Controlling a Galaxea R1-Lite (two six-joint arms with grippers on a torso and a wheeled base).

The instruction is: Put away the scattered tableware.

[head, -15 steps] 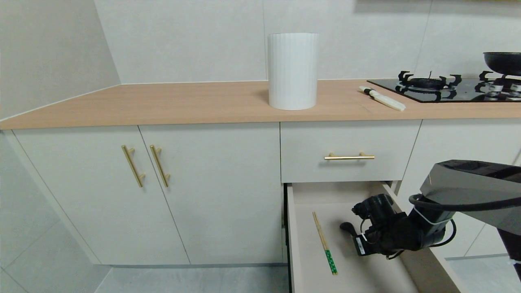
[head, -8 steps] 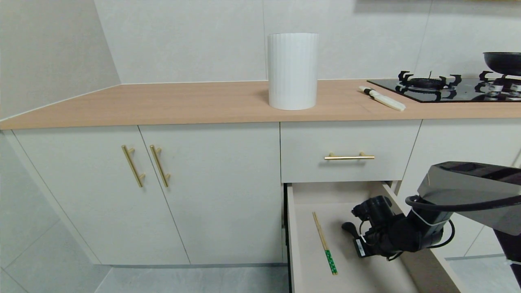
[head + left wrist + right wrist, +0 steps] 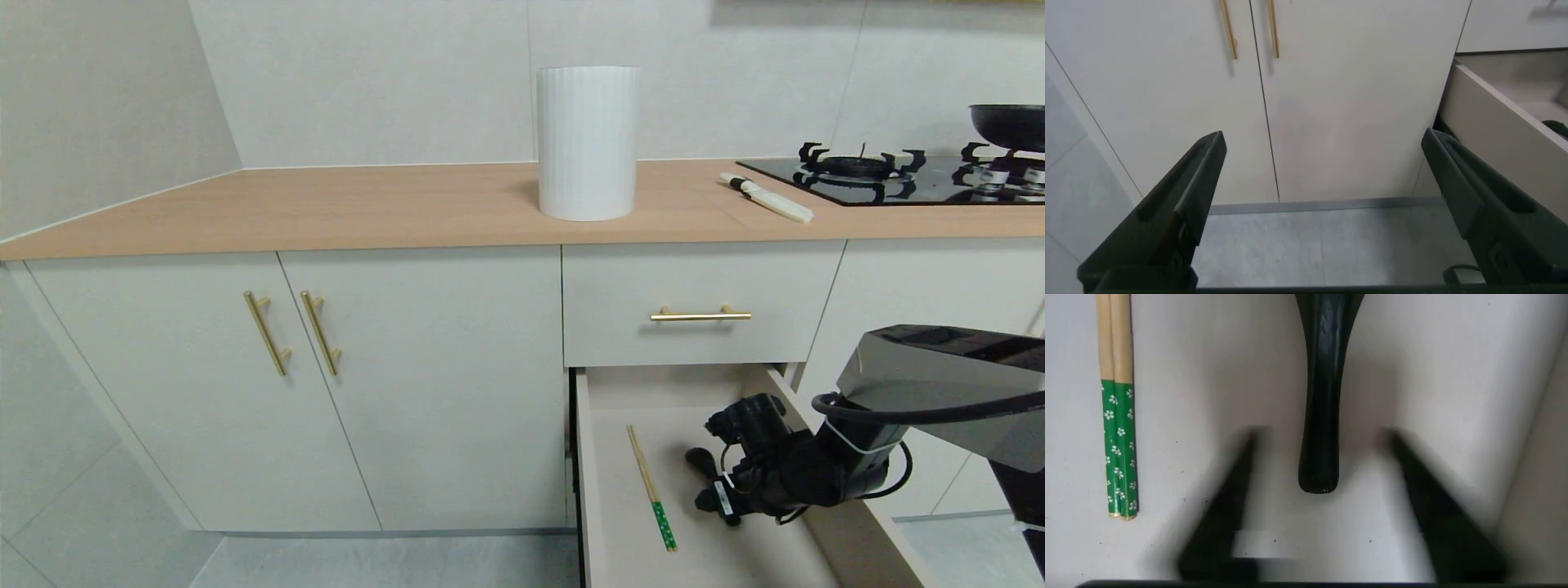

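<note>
A black spoon point(image 3: 696, 460) lies on the floor of the open lower drawer point(image 3: 589, 457), handle toward my right gripper point(image 3: 712, 483). In the right wrist view the spoon's handle point(image 3: 1319, 400) ends between the spread fingers of the right gripper point(image 3: 1327, 514), which is open and holds nothing. A pair of wooden chopsticks point(image 3: 651, 490) with green patterned ends point(image 3: 1117, 457) lies beside the spoon in the same drawer. A cream knife point(image 3: 767, 198) rests on the wooden counter point(image 3: 367, 204). My left gripper point(image 3: 1323, 220) hangs open and low, facing the cabinet doors point(image 3: 1315, 106).
A tall white ribbed container point(image 3: 587, 143) stands on the counter above the drawers. The black gas stove point(image 3: 898, 175) with a dark pan point(image 3: 1008, 122) is at the far right. The upper drawer point(image 3: 700, 302) is closed. The open drawer's side wall point(image 3: 1511, 147) juts out near the left gripper.
The right gripper has sunk a little toward the drawer floor and its fingers have spread, one tip now showing below the spoon's handle. Spoon and chopsticks lie where they were.
</note>
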